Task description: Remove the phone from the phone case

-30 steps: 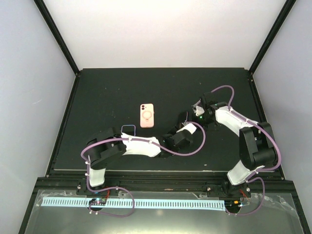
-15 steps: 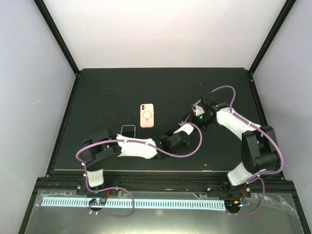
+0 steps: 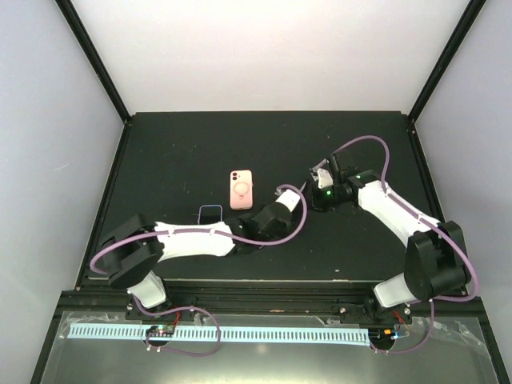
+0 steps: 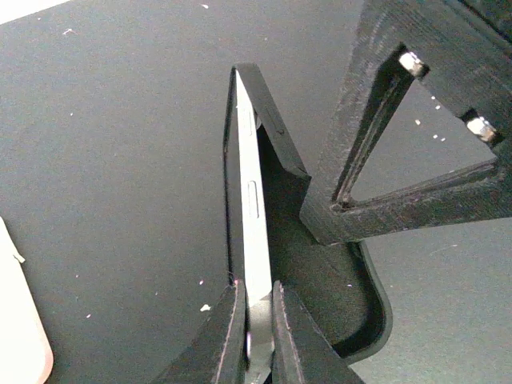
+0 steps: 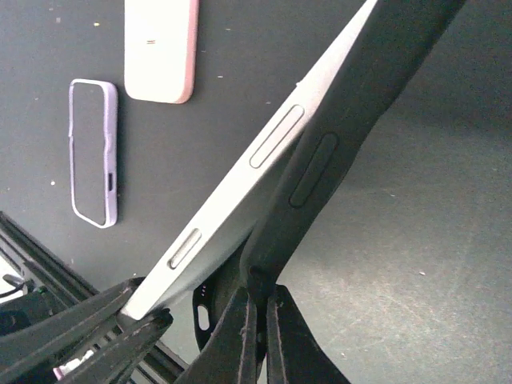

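My left gripper (image 4: 256,288) is shut on the lower end of a silver-edged phone (image 4: 250,200). My right gripper (image 5: 260,292) is shut on the rim of a black case (image 5: 352,104). The phone (image 5: 264,160) is tilted out of that black case (image 4: 320,272) at my left gripper's end, with a wedge-shaped gap between them. In the top view both grippers, left (image 3: 294,192) and right (image 3: 318,180), meet at mid-table. A salmon-pink phone case (image 3: 242,190) with a pale ring lies flat on the mat, untouched; it also shows in the right wrist view (image 5: 160,48).
A lilac-rimmed case (image 3: 210,213) lies flat near the left arm and shows in the right wrist view (image 5: 94,152). The black mat (image 3: 176,152) ends at a raised frame on three sides and at a white wall at the back. The pink case's edge (image 4: 20,320) is left of my left fingers.
Only the left gripper has shifted left toward the pink case, with both grippers still holding the phone and black case. The left arm has drawn back, its elbow moving left.
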Robot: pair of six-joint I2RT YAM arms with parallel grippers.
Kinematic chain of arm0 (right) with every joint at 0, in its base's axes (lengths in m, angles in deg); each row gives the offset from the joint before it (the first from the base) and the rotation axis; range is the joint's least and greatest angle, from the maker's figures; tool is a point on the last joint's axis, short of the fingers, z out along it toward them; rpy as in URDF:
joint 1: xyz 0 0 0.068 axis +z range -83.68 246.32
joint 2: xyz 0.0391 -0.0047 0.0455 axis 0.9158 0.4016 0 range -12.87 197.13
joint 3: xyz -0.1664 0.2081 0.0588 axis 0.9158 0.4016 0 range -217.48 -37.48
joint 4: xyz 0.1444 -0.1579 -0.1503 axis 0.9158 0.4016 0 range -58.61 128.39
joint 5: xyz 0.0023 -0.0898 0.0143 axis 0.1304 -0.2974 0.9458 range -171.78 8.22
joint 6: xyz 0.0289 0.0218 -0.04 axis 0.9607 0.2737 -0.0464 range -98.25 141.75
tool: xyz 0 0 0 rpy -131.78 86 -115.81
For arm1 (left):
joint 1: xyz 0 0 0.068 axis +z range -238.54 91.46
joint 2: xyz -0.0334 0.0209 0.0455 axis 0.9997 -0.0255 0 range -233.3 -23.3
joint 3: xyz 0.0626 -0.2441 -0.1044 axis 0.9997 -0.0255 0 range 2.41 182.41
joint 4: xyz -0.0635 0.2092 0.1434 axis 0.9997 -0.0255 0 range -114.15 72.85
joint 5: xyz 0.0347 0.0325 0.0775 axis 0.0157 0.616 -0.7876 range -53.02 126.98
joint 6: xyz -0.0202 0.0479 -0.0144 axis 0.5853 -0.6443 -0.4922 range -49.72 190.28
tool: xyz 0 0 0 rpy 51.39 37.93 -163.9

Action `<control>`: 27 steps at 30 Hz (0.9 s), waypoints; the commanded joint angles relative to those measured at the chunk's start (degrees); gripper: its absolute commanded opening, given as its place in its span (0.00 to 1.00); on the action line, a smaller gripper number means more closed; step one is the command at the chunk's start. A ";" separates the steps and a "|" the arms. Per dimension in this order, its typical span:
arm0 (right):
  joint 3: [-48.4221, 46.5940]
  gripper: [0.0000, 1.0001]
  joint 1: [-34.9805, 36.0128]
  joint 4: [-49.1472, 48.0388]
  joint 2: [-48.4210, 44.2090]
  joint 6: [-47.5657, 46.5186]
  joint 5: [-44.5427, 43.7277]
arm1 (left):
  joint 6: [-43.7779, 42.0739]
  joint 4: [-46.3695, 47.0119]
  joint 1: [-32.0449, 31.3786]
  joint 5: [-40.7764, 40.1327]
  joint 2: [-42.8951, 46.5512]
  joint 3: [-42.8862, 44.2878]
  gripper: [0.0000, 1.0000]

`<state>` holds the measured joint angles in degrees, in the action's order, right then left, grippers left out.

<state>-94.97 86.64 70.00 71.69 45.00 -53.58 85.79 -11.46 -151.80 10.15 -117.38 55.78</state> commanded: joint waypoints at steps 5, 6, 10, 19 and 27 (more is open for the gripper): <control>-0.69 0.01 -2.56 1.90 -2.05 -5.00 -20.10 | 5.99 -2.29 3.27 -2.58 15.32 -4.32 0.02; -0.99 0.01 -2.56 1.86 -2.23 -5.25 -20.16 | 6.26 -2.53 3.32 -2.47 17.07 -5.05 0.01; -2.37 0.01 -2.57 1.50 -2.80 -7.24 -20.01 | 7.11 -4.02 3.76 -1.91 21.21 -6.94 0.02; -6.02 0.01 -6.09 -0.49 -4.09 -19.33 -26.04 | 7.86 -17.78 3.76 2.27 34.98 -9.09 0.02; -11.90 0.01 -18.43 1.47 3.91 -32.68 -20.30 | 6.29 -19.76 3.70 1.84 40.90 -15.48 0.02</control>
<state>-101.64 73.26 70.22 71.49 20.36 -77.07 92.69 -30.60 -148.11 11.81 -78.06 41.29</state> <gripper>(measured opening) 0.008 0.070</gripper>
